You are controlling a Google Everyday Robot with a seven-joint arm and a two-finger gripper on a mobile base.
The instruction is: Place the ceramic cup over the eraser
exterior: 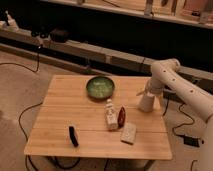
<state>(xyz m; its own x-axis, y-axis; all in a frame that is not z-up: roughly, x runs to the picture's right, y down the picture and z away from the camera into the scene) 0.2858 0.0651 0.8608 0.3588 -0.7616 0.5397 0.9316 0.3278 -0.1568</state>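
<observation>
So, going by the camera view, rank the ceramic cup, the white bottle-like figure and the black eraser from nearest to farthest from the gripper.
1. Ceramic cup: by the table's right edge, directly under the gripper.
2. White bottle-like figure: around the middle of the table.
3. Black eraser: near the front-left corner, clearly the farthest.

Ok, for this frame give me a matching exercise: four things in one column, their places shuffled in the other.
Things:
1. green bowl
2. eraser
3. ceramic cup
4. gripper

Places:
A. front left part of the table
B. by the table's right edge
C. at the arm's end, right at the top of the cup
D. back middle of the table

Pairs: 1-D, 2-A, 3-B, 4-C
</observation>
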